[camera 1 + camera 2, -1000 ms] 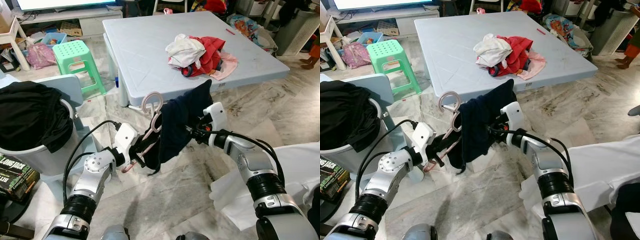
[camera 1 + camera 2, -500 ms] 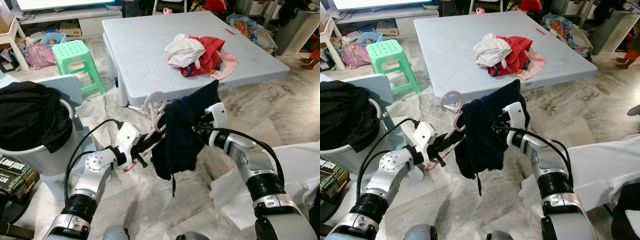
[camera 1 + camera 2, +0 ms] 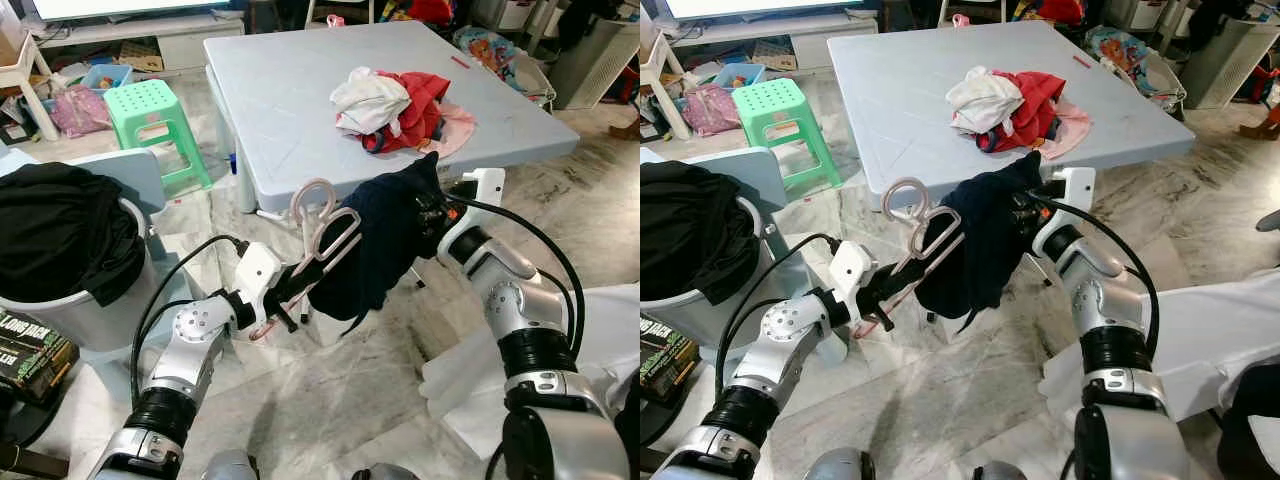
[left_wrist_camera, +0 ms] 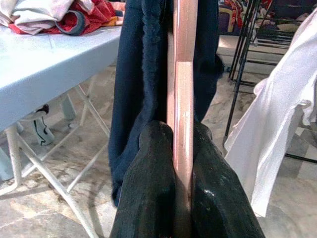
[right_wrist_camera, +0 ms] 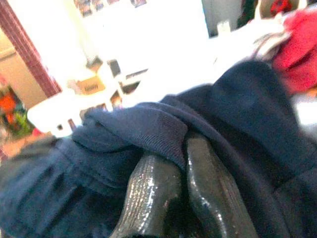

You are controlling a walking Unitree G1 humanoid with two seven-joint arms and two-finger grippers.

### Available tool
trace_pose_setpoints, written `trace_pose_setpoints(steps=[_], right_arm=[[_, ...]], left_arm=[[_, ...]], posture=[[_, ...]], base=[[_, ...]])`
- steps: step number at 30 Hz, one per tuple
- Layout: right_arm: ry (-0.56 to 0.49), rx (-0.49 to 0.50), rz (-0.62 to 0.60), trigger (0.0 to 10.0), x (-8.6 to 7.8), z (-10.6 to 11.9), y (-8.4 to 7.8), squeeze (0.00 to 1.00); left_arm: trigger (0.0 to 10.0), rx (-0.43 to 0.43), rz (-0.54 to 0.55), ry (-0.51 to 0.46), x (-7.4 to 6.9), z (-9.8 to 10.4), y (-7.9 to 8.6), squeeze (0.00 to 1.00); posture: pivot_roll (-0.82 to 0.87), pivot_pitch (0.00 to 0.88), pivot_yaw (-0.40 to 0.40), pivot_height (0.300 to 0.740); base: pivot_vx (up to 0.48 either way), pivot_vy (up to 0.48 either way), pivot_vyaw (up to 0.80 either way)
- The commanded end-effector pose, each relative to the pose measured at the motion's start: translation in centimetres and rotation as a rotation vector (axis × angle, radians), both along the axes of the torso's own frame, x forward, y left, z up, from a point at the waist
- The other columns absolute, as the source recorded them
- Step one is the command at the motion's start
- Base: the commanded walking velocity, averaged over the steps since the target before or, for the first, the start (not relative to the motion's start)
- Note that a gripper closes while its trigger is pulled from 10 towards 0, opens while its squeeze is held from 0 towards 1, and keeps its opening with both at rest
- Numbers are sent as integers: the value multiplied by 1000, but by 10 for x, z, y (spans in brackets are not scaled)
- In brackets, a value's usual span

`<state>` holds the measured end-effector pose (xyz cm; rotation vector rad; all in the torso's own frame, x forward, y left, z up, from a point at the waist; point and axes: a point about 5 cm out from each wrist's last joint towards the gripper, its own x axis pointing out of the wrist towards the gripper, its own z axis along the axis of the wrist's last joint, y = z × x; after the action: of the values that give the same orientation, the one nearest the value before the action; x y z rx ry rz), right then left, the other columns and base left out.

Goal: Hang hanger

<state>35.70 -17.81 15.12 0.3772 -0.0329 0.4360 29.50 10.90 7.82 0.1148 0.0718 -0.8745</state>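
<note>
Left gripper point(image 4: 182, 163) clamps pink hanger point(image 3: 322, 232) by lower end, just before bench point(image 3: 300, 90) edge, steadying it while garment comes off. Right gripper point(image 5: 173, 188) pinches navy garment point(image 3: 385, 240), pulling cloth off hanger. Both arms raised, bent inward toward each other before bench. Hanging likely comes later.

Both arms are silver metal with round joints and dark ribbed rings near the lower frame edge. Black cables loop along each arm. A white box sits at each wrist. The left gripper point(image 3: 290, 305) and the right gripper point(image 3: 428, 205) have glossy black fingers point(image 4: 148, 198).
</note>
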Motion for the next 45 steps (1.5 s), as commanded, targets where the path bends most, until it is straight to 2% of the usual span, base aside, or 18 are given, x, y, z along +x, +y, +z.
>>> trace_pose_setpoints(steps=[1, 4, 7, 10, 14, 17, 21, 22, 27, 28, 30, 31, 34, 35, 36, 37, 43, 45], right_arm=[[-116, 32, -88, 0, 8, 31, -10, 0], [-145, 36, -159, 0, 14, 43, -16, 0], [-186, 36, -294, 0, 23, 63, -28, 0], [-184, 37, -412, 0, 30, 76, -37, 0], [-238, -7, -467, 0, 34, 90, -36, 0], [-231, -60, -524, 0, 35, 89, -38, 0], [-149, -166, -699, 0, 31, 70, -56, 0], [-152, -229, -712, 0, 27, 64, -60, 0], [-138, -285, -726, 0, 19, 49, -66, 0], [-123, -307, -730, 0, 14, 39, -69, 0], [-102, -325, -732, 0, 10, 29, -71, 0], [-89, -335, -728, 0, 5, 21, -72, 0], [-80, -346, -727, 0, 0, 13, -72, 0], [-73, -356, -708, 0, -4, 6, -70, 0], [-73, -373, -677, 6118, -9, 0, -65, 0], [-88, -407, -620, 10000, -15, -7, -57, 0], [-116, -418, -558, 10000, -21, -8, -44, 0], [-145, -412, -555, 10000, -19, -2, -40, 0]], left_arm=[[0, 13, 0, -42, 5, 8, 1, 0], [0, 28, 3, -37, 5, 6, 3, 0], [0, 59, -30, -49, 0, 5, 5, 0], [0, 75, -53, -56, -5, 6, 6, 0], [0, 88, -58, -39, -12, 2, 12, 0], [0, 100, -52, -29, -16, -1, 16, 0], [0, 105, -16, -10, -23, -4, 25, 0], [0, 89, 53, -6, -24, -5, 30, 0], [0, 43, 148, -16, -27, 0, 35, 0], [2314, 27, 205, -32, -28, 4, 36, 0], [2314, 21, 265, -58, -28, 7, 37, 0], [4431, 3, 321, -65, -26, 11, 39, 0], [4431, -18, 382, -64, -26, 14, 40, 0], [8510, -35, 434, -66, -26, 16, 42, 0], [10000, -54, 478, -60, -24, 18, 45, 0], [10000, -83, 539, -55, -23, 23, 48, 0], [10000, -152, 566, -69, -16, 35, 47, 0], [10000, -172, 562, -106, -11, 48, 43, 0]], posture=[[-16, 0, -32, 740], [-14, 0, -31, 740], [-12, 0, -30, 740], [-9, 0, -29, 740], [0, 0, -29, 740], [0, 0, -29, 740], [27, 0, -40, 740], [32, 0, -39, 740], [27, 0, -32, 740], [28, 0, -28, 740], [28, 0, -28, 740], [30, 0, -27, 740], [31, 0, -25, 740], [32, 0, -19, 740], [32, 0, -18, 740], [33, 8, -16, 740], [30, 17, -11, 740], [27, 19, -10, 740]], base=[[0, 0, 0], [0, 0, 0], [0, 0, 0], [0, 0, 0], [0, 0, 0], [0, 0, 0], [0, 0, 0], [0, 0, 0], [0, 0, 0], [0, 0, 0], [0, 0, 0], [0, 0, 0], [0, 0, 0], [0, 0, 0], [0, 0, 0], [0, 0, 0], [0, 0, 0], [285, 0, 0]])
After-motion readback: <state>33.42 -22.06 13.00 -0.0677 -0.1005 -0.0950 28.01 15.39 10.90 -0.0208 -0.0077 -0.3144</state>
